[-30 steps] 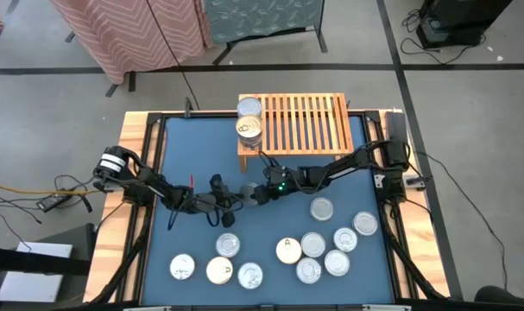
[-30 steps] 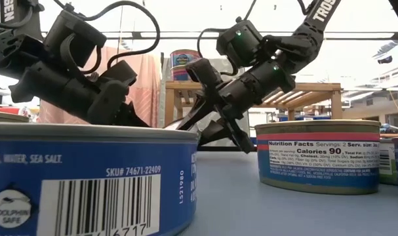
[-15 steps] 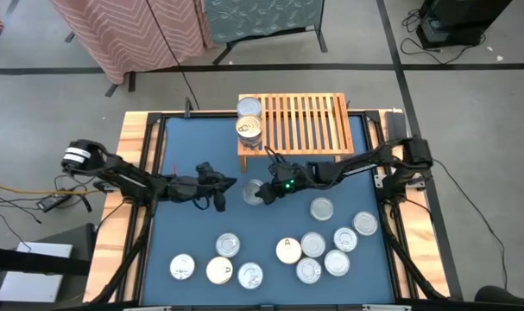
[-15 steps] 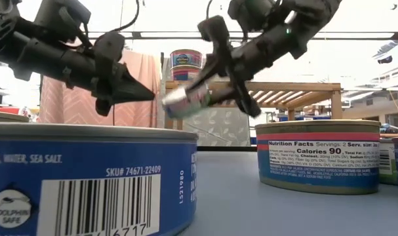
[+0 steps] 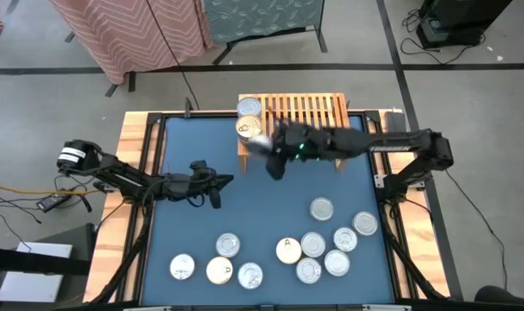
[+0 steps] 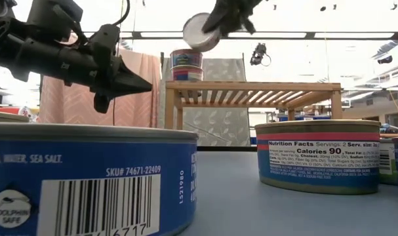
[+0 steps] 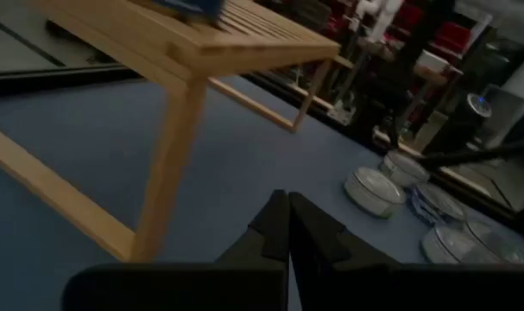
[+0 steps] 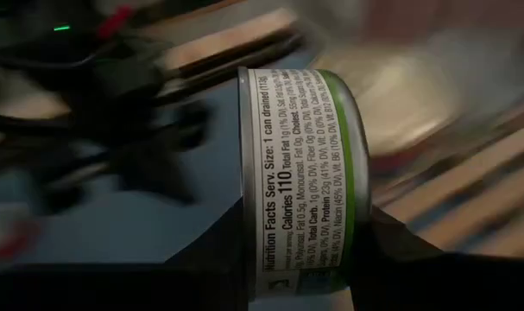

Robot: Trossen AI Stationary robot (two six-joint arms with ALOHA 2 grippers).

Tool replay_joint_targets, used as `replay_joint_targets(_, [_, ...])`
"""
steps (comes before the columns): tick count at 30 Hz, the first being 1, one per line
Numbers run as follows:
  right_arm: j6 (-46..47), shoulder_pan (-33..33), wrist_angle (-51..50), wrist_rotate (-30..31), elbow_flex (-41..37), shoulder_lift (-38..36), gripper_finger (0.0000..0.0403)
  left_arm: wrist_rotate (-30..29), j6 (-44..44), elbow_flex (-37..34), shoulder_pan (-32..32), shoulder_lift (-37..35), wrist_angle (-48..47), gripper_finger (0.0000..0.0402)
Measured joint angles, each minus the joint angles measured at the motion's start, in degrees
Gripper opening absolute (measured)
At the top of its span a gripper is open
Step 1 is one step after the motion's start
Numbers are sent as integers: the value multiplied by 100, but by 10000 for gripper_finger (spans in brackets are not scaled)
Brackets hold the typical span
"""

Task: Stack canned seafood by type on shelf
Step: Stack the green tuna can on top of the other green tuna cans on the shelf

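Left of the shelf (image 5: 302,122), out over the blue bench (image 5: 184,225), the left gripper (image 5: 220,181) hangs with its jaws pressed flat together on nothing, its tip pointing toward the shelf. At the shelf's front left corner the right gripper (image 5: 263,145) holds a can (image 8: 300,177) clamped between its jaws, raised above the slats and tipped on edge; the two dark fingers (image 8: 205,250) press on opposite sides of the can, whose green-edged label faces the wrist camera. Just behind that can, on the shelf's left end, stand more cans (image 5: 249,118), a stack of two in front and at least one behind. In front of the shelf, on the bench, lie loose cans (image 5: 322,244), mostly toward the right.
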Motion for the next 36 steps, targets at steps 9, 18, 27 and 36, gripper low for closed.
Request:
replay_joint_targets(9, [-3905, -658, -90, 2098, 704, 13, 120, -115, -415, 152, 680, 0, 550, 9])
replay_joint_targets(18, [-6474, -1289, 1427, 1500, 699, 612, 120, -189, -157, 245, 1000, 0, 546, 9])
replay_joint_targets(27, [-8300, -1334, 2460, 1368, 684, 1337, 120, -242, -184, 245, 1240, -4, 1022, 9])
replay_joint_targets(36, [-8639, -1299, 2399, 1155, 686, 1318, 120, -238, -177, 245, 1497, -4, 1022, 9])
